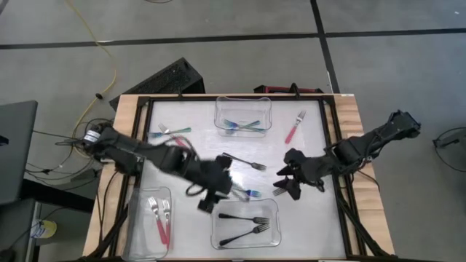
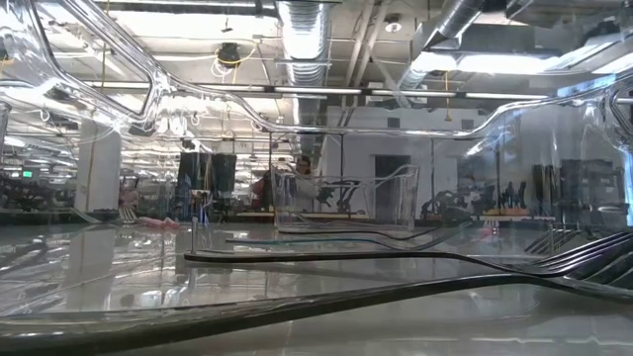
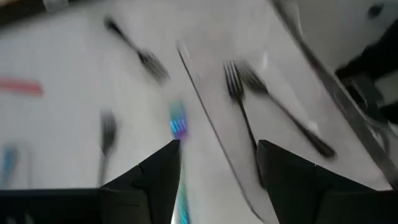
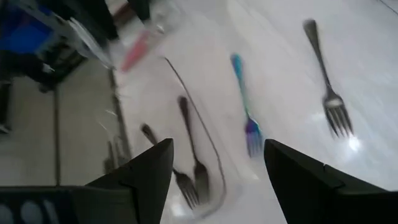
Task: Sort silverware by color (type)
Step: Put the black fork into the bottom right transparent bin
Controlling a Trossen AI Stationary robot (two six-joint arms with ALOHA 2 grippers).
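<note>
- Lying loose on the table [image 1: 189,145] are a teal fork [image 1: 249,193] just beyond the near bin's far wall, a black fork [image 1: 245,161] at mid-table, a pink fork [image 1: 295,127] toward the far right, and a teal fork with another fork beside it [image 1: 169,132] at the far left.
- Sorted already: two black forks [image 1: 244,225] in the near middle bin [image 1: 271,231], two pink forks [image 1: 162,217] in the near left bin [image 1: 138,225], teal forks [image 1: 242,126] in the far bin [image 1: 244,102].
- The high view shows the loose teal fork's long axis running left to right; the loose black fork runs on a slant, tines toward the right.
- The right wrist view shows that teal fork's tines [image 4: 253,135], pointing toward that camera, with the black fork [image 4: 326,81] alongside.
- The low view shows a teal fork and pink handles beyond the dark forks [image 2: 396,259] edge-on close to the lens.
- The left gripper [image 1: 211,195] hovers beside the near bin's far left corner, fingers [image 3: 155,174] spread apart and empty.
- The right gripper [image 1: 285,182] hovers by the bin's far right corner, fingers [image 4: 143,171] likewise apart and empty.
</note>
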